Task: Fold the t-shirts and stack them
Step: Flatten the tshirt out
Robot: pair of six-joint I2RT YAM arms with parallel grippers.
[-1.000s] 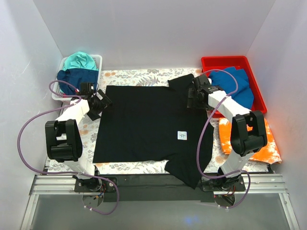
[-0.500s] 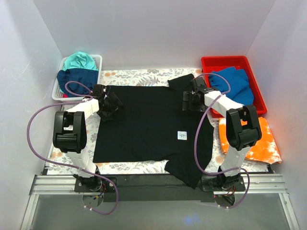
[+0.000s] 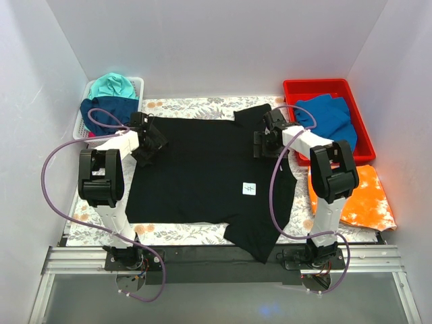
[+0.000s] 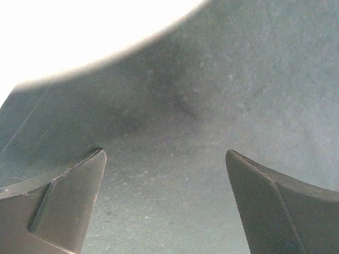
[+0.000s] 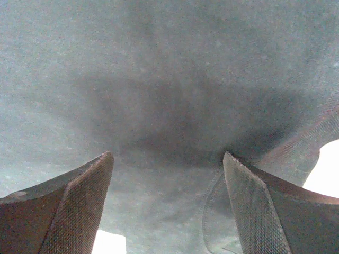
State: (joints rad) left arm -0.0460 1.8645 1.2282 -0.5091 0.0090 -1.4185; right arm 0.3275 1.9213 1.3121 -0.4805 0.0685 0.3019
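Note:
A large black t-shirt (image 3: 209, 175) lies spread flat on the printed table cloth, its small white square label (image 3: 249, 189) right of the middle. My left gripper (image 3: 150, 143) is open and presses down on the shirt's far left corner; its wrist view shows black cloth (image 4: 175, 132) between the spread fingers (image 4: 69, 196). My right gripper (image 3: 264, 142) is open on the shirt's far right part, near a folded-over sleeve; black cloth (image 5: 169, 95) fills its view between the fingers (image 5: 265, 206).
A white basket (image 3: 138, 85) at the far left holds a teal shirt (image 3: 111, 86) and a navy shirt (image 3: 101, 111). A red bin (image 3: 317, 88) at the far right holds a blue shirt (image 3: 331, 118). A mottled orange shirt (image 3: 361, 202) lies at the right.
Both grippers moved down and slightly inward onto the black shirt's far corners. The shirt has shifted slightly left and its label with it.

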